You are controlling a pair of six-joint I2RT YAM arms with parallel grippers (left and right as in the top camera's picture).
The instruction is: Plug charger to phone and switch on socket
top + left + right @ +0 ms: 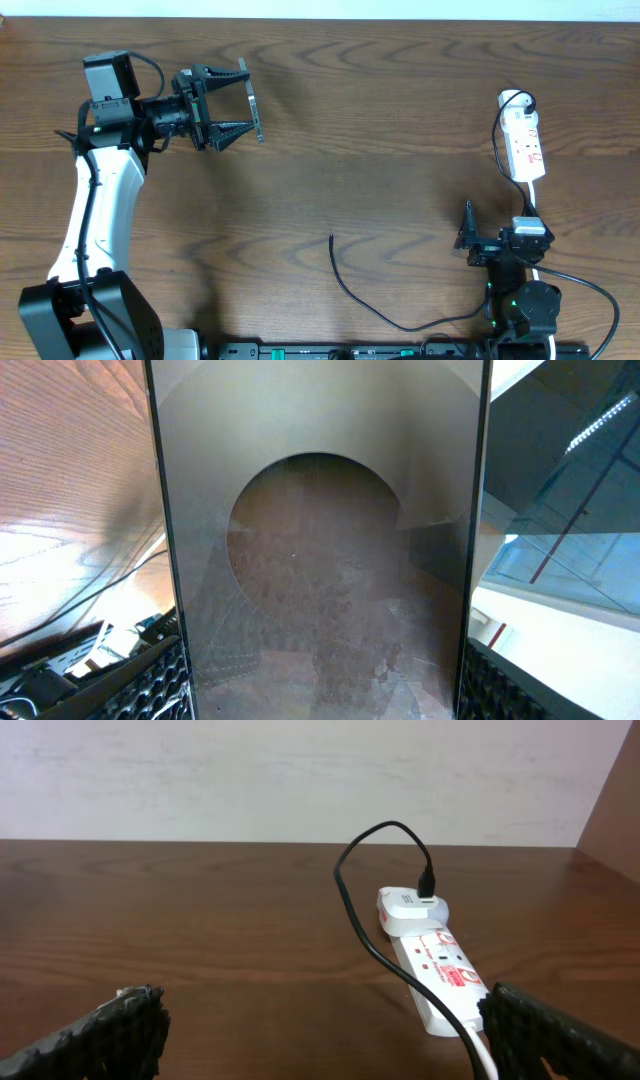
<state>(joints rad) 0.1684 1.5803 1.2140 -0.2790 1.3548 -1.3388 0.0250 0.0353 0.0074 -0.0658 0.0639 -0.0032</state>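
My left gripper (240,103) is raised at the far left and is shut on the phone (256,106), which shows edge-on from overhead. In the left wrist view the phone (320,560) fills the space between the fingers as a dark reflective slab. The white socket (526,148) lies at the far right, with a white adapter (410,910) plugged in at its far end. The charger cable (350,290) runs from the adapter past the right arm, and its free plug end (332,238) lies on the table mid-front. My right gripper (503,232) is open and empty, in front of the socket (440,970).
The wooden table (380,130) spans the view. The socket's white cord (485,1060) runs toward my right arm base (525,305). A black rail (380,352) lies along the front edge. A pale wall (300,780) stands behind the table.
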